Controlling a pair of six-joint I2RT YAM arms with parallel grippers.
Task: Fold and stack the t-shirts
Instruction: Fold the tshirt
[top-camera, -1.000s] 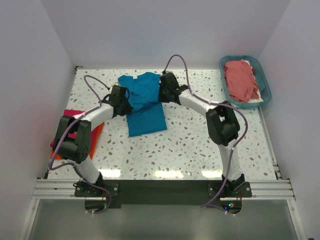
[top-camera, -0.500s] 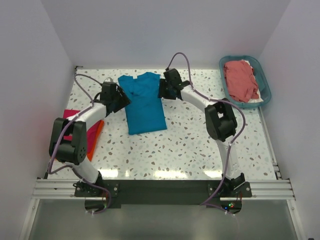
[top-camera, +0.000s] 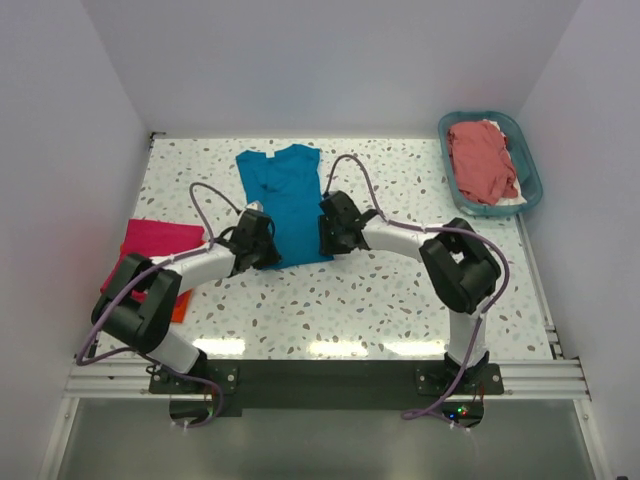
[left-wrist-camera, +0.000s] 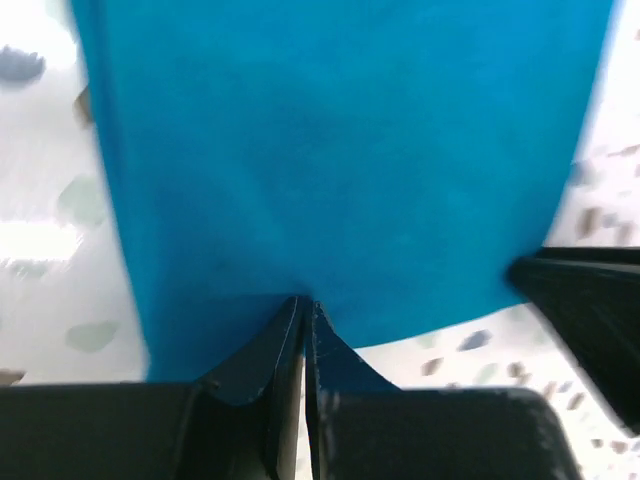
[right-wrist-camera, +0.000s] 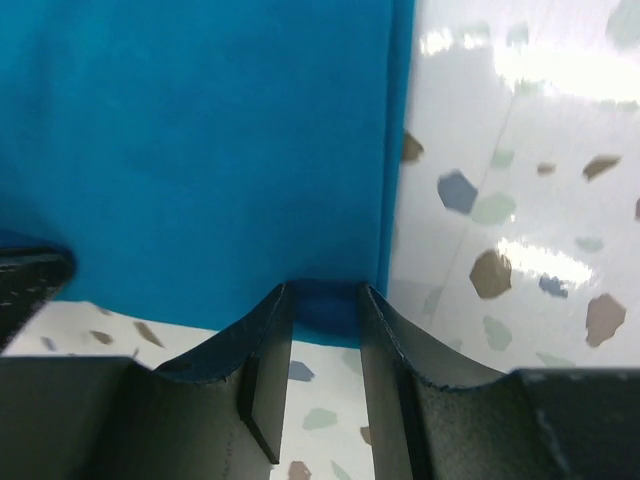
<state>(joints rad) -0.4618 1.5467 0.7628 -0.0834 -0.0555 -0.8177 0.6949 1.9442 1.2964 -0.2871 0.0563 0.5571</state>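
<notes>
Both my grippers at the near hem of the teal shirt (top-camera: 285, 195), which lies flat on the table (top-camera: 400, 290).
Teal shirt is mid-table, collar at the far end. The basket (top-camera: 530, 175) at far right holds the salmon-red shirt (top-camera: 482, 158). The pink shirt (top-camera: 160, 240) sits on the orange shirt (top-camera: 178, 306) at left. My left gripper (left-wrist-camera: 303, 305) is closed just above the hem. My right gripper (right-wrist-camera: 325, 290) has its fingers apart, with the hem corner between them.

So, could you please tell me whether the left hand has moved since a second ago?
Yes. The left hand has moved toward the table's near edge, from the teal shirt's far half to its near hem.
</notes>
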